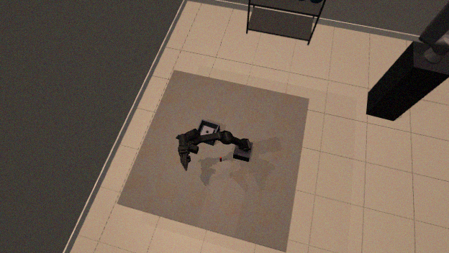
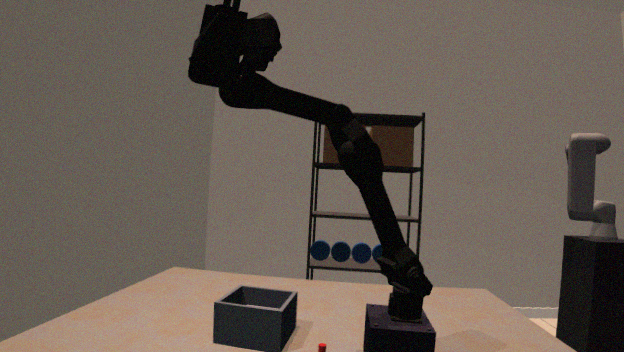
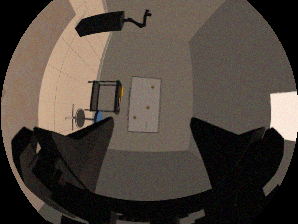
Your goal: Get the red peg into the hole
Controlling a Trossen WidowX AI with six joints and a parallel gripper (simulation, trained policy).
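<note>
The red peg (image 1: 220, 158) (image 2: 322, 346) stands on the table top (image 1: 234, 208) (image 2: 150, 310), just left of the arm's base (image 1: 242, 154) (image 2: 398, 332). The open blue-grey box (image 1: 215, 125) (image 2: 255, 317) sits apart from the peg; in the overhead view its white bottom plate (image 1: 206, 128) with a dark hole shows, partly covered by the arm. The arm is stretched high above the box side of the table. My gripper (image 1: 186, 163) (image 3: 153, 121) is open and empty, pointing up and away from the table; in the side view its fingertips are cut off at the top edge.
A metal shelf rack (image 1: 280, 21) (image 2: 367, 215) with blue balls (image 2: 340, 251) and a cardboard box stands behind the table. A black pedestal (image 1: 399, 90) (image 2: 590, 295) with a white robot arm (image 2: 582, 175) stands to the right.
</note>
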